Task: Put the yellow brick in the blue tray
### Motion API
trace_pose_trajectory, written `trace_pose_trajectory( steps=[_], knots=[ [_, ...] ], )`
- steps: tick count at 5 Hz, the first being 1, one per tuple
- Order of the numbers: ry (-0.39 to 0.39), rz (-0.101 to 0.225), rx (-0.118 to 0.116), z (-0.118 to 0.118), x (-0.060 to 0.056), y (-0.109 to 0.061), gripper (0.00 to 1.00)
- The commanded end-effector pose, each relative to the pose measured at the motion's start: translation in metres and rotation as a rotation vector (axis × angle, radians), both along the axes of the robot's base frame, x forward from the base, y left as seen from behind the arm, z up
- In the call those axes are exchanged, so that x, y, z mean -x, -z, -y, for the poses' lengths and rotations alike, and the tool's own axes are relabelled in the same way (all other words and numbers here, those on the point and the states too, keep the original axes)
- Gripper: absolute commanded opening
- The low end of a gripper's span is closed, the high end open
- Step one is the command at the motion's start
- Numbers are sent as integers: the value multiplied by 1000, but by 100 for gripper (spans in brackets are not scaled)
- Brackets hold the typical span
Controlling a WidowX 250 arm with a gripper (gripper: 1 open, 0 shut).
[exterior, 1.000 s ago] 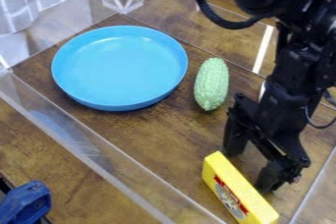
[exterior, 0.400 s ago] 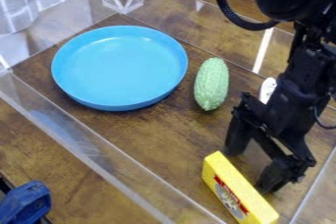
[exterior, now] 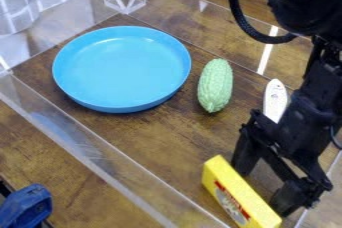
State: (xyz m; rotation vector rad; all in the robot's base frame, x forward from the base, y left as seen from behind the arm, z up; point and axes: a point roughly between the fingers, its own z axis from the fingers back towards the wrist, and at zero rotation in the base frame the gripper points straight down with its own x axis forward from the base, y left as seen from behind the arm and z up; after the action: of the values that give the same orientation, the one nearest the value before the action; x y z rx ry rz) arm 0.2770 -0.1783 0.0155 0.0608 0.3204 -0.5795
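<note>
Black jointed gripper (exterior: 278,172) has shifted toward the counter's near right corner, now beside the flat yellow rectangular brick (exterior: 241,193). Claw wide open, apparently holding nothing. Round blue plastic tray (exterior: 122,68) still awaits it; grasp comes first.

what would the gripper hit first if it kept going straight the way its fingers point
Probably the wooden tabletop, just beside the yellow brick: the gripper seems to point down there. Its height is unclear from this single view, so it might clip the brick's edge instead.
</note>
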Motion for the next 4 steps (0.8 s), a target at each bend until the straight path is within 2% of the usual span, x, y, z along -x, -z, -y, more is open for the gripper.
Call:
trace_pose_trajectory(
  steps=[1, 3, 4],
  knots=[
    [-32, -13, 4, 8, 11, -7, 100],
    [-7, -42, -19, -3, 8, -21, 100],
    [36, -55, -31, -5, 6, -18, 100]
  ],
)
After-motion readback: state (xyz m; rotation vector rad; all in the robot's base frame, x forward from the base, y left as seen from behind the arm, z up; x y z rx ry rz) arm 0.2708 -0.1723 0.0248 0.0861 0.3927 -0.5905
